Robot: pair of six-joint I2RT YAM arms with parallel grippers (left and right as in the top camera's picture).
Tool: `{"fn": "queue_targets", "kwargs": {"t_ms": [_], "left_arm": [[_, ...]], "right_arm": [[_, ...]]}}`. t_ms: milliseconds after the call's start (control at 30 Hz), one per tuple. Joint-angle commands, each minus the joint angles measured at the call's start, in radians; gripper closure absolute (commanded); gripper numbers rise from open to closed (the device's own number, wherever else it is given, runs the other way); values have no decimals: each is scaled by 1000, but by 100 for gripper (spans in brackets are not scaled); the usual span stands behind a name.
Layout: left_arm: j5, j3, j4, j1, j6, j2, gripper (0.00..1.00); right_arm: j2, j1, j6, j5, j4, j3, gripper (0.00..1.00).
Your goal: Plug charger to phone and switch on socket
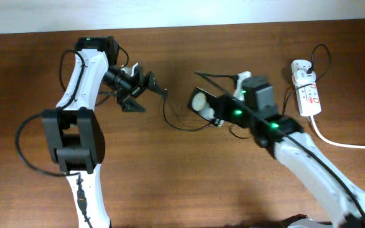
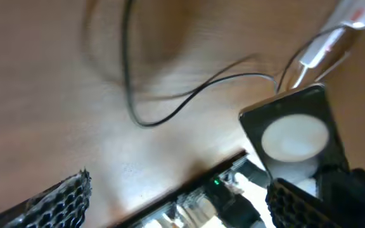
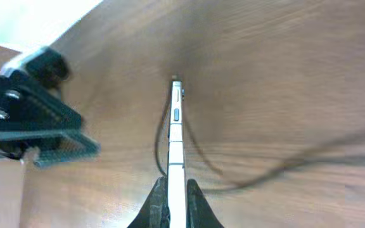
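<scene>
My right gripper is shut on the phone, a black slab with a large white disc, and holds it tilted above the table's middle. In the right wrist view the phone's thin edge sticks out between the jaws. My left gripper is open and empty, pointing at the phone; its fingers are spread wide. The charger's black cable loops on the table between the arms, one end close to the left fingers. The socket lies at the far right with the white adapter plugged in.
The socket's thick white cord runs off to the right edge. The black cable curls over the wood below the phone and also shows in the right wrist view. The left arm's base stands at the front left.
</scene>
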Motion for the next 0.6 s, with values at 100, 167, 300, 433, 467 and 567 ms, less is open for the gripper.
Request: {"fn": "queue_targets", "kwargs": {"t_ms": [100,167,300,433,467,567], "left_arm": [[-56,14,67,-162,128,-202,14],[-153,2,61,-225,120,-260,16],[-172,-234,184,-245,85,-391,15],[-124,-668,547,-245,8,-610,9],[-77,-764,646,-245,8,-663,8],[47,-1012,972,-245,3,-775,7]], "right_arm": [[-181,-238,-158,-198,-269,13,96],[-215,-320,-200,-253,-331,-11,96],[-276,-404,-200,-370,-286,-125,96],[-287,-407,-99,-489,-68,-267,96],[-286,-407,-47,-489,9,-307,96],[-285,-407,158,-497,321,-439,96]]}}
